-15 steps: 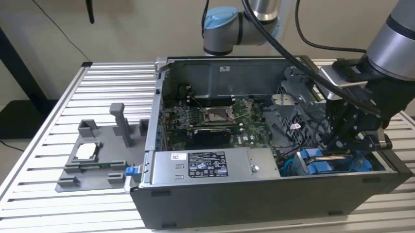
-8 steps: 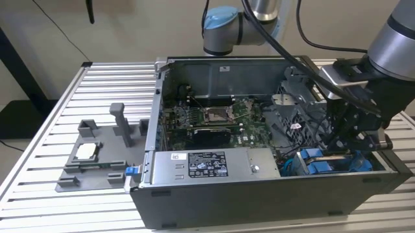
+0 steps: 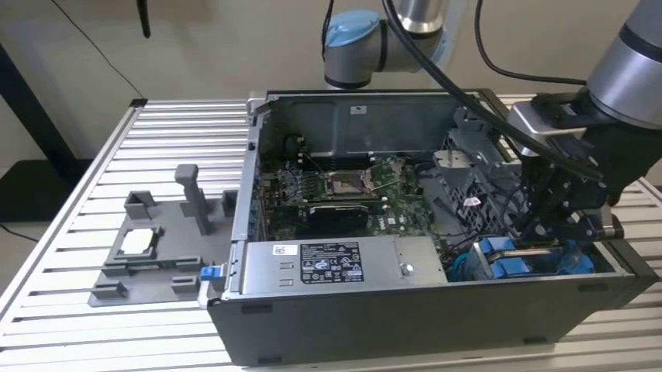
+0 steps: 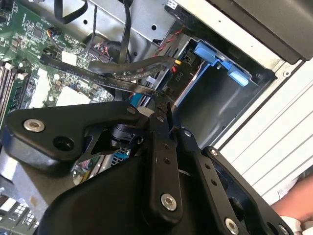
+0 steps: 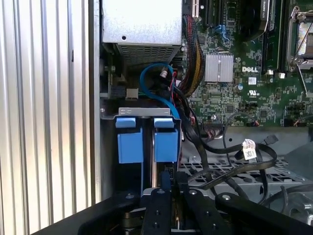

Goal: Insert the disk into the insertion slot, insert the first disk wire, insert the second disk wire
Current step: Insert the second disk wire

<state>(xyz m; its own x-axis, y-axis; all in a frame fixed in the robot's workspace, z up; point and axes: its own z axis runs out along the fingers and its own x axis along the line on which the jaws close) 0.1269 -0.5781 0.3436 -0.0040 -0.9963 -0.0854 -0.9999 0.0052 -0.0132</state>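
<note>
The open computer case [image 3: 414, 310] lies on the slatted table. My gripper [image 3: 532, 240] reaches down into its corner on the exterior view's right, at the insertion slot [image 5: 110, 113], a grey metal bay. The disk's blue carrier tabs [image 5: 165, 142] stand upright in that bay, with a thin silver edge between them. In the first wrist view the gripper [image 5: 168, 188] has its fingers drawn together on the carrier's near end; the contact itself is mostly hidden. The second wrist view shows the gripper [image 4: 164, 100] beside the bay's dark wall [image 4: 215, 98] and a blue rail [image 4: 212, 56]. Black wires with a white tag [image 5: 249, 147] lie loose nearby.
A blue cable [image 5: 151, 73] loops behind the bay, next to the grey power-supply box [image 3: 331, 260]. The motherboard [image 3: 342, 190] covers part of the case floor. A flat black cable [image 4: 117, 73] crosses near the fingertips. A grey fixture [image 3: 155, 248] holding a white part sits on the table at the exterior view's left.
</note>
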